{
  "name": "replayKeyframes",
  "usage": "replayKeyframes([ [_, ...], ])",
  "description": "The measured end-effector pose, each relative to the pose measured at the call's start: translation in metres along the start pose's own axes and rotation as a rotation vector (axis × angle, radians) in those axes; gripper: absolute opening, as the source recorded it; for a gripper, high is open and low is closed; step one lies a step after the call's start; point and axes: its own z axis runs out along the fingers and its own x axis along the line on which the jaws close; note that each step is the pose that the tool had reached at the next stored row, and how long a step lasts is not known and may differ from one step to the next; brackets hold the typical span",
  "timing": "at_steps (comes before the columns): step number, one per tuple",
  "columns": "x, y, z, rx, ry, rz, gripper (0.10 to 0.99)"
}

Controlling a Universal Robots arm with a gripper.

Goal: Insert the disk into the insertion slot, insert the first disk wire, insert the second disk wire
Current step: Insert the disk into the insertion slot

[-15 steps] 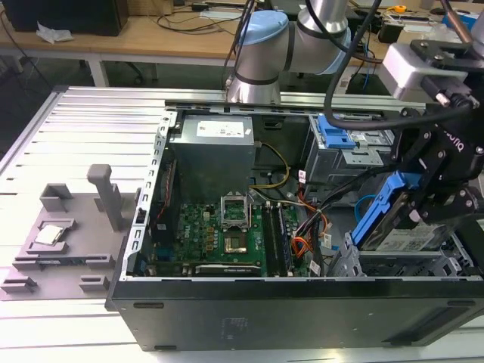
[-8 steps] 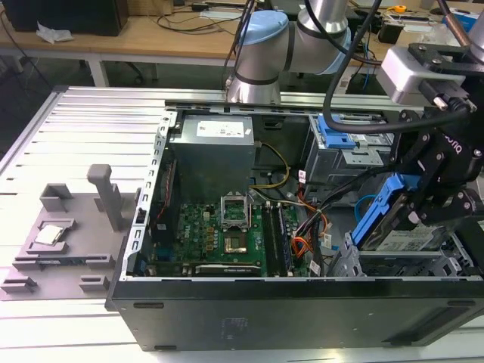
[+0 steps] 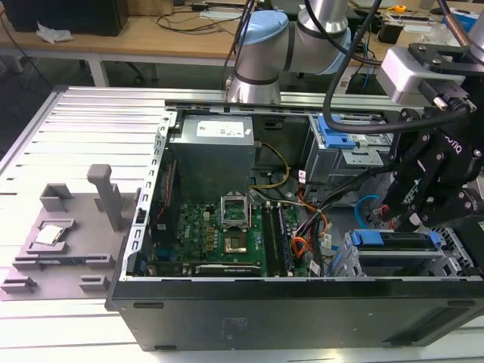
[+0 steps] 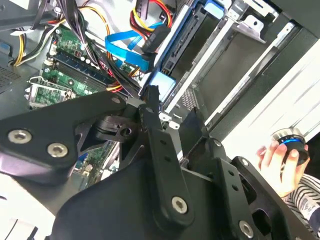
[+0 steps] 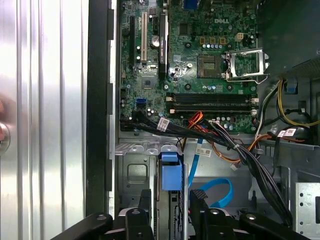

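The disk (image 3: 393, 240), silver with a bright blue carrier, lies in the insertion slot (image 3: 456, 262), the perforated metal cage at the case's corner on the exterior view's right. My gripper (image 3: 405, 221) hangs just above it. In the first wrist view the gripper (image 5: 171, 199) is open, with the carrier's blue end (image 5: 170, 171) between its fingers (image 5: 145, 201) and a gap on each side. The second disk wire (image 5: 216, 193) loops light blue beside the disk. The first disk wire (image 4: 151, 31), orange-red with a dark plug, hangs loose above the blue cable (image 4: 125, 47).
The motherboard (image 5: 200, 60) fills part of the open case, with black cable bundles (image 5: 235, 147) crossing toward the cage. A second grey cage with a blue latch (image 3: 336, 136) stands at the back. A person's hand (image 4: 280, 162) rests on a knob outside the case.
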Motion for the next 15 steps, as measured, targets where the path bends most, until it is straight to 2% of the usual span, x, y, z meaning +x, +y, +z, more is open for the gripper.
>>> replayKeyframes([
  [1,0.0,0.0,0.0,0.0,0.0,0.0,0.439],
  [2,0.0,0.0,0.0001,0.0,0.0,0.0,0.294],
  [3,0.0,0.0,0.0001,0.0,0.0,0.0,0.294],
  [4,0.0,0.0,0.0001,0.0,0.0,0.0,0.235],
  [5,0.0,0.0,0.0001,0.0,0.0,0.0,0.235],
  [6,0.0,0.0,0.0002,0.0,0.0,0.0,0.114],
  [15,0.0,0.0,0.0005,0.0,0.0,0.0,0.106],
])
